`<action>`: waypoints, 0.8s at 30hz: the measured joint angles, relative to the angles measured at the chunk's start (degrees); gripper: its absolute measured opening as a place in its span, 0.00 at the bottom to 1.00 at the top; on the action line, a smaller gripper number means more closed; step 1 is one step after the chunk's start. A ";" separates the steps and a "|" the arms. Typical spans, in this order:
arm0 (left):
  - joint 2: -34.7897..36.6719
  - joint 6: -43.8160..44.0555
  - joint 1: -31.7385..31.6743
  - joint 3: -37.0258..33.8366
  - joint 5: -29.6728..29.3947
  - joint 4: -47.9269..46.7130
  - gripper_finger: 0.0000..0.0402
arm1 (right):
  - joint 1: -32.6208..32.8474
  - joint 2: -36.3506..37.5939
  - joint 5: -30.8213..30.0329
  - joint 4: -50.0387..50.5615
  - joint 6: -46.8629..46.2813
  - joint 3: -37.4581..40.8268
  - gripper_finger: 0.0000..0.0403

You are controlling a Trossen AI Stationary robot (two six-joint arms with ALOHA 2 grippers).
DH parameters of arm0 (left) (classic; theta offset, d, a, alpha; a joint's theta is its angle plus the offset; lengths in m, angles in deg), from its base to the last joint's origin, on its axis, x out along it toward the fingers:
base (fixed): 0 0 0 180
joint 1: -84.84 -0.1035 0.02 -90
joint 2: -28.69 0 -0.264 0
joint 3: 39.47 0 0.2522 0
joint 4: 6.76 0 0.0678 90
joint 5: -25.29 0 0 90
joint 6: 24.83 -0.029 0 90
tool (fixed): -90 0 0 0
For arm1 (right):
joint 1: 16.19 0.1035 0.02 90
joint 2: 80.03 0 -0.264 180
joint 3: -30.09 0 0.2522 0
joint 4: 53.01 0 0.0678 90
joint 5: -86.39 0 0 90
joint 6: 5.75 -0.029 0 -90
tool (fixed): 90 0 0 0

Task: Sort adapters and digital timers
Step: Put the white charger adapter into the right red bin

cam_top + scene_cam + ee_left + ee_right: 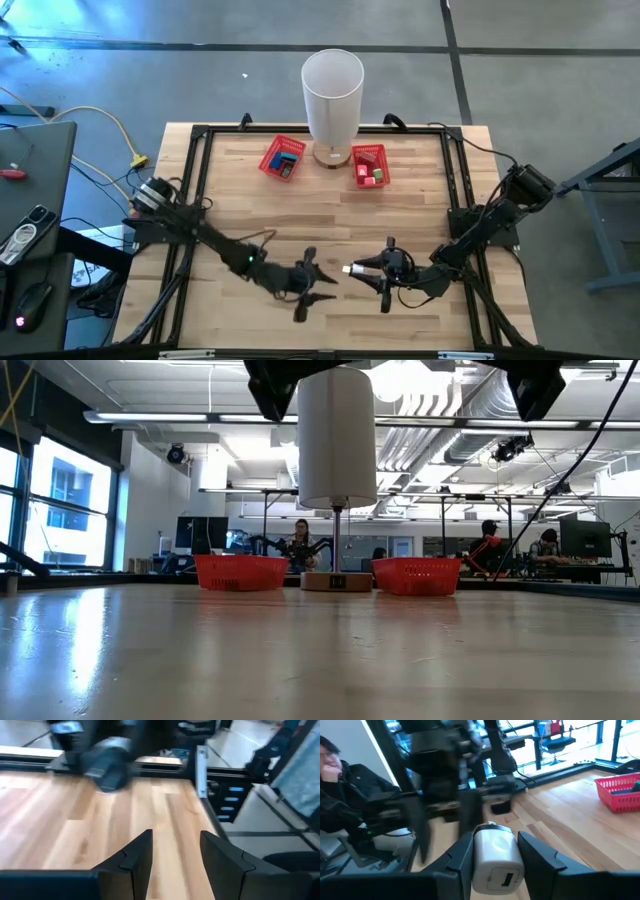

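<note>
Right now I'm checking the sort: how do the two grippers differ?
The right gripper is shut on a white adapter; the left gripper is open and holds nothing. In the high view the right gripper points toward the left gripper. Both hover over the table's near edge, far from the red baskets.

Light is even and bright from overhead: in the low view ceiling strip lights [180, 417] glow across the top of the frame, windows [62, 500] shine at far left, and the table [300, 650] carries a pale sheen with its near part soft and out of focus. In the left wrist view the other arm [107, 762] at upper left is smeared by motion blur, and the right wrist view shows similar streaking across its upper middle. The high view is sharp, with only faint shadows under the arms.
</note>
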 joint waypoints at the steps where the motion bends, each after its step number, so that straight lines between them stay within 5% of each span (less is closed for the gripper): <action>1: 0.72 0.05 -0.59 0.00 0.77 -1.16 0.39 | 0.11 -0.01 -0.01 -0.36 0.34 0.00 0.30; 10: 1.07 -14.14 -0.24 0.00 -0.60 -3.16 0.43 | 0.29 0.00 0.04 -1.16 1.49 0.00 0.30; 18: 0.97 -13.65 0.03 0.00 -9.44 -3.52 0.71 | 0.15 0.00 0.17 -1.03 1.90 0.00 0.30; 24: 0.93 -16.79 0.34 0.02 -4.47 -1.07 0.83 | 0.15 -0.02 1.26 -1.08 1.91 0.00 0.30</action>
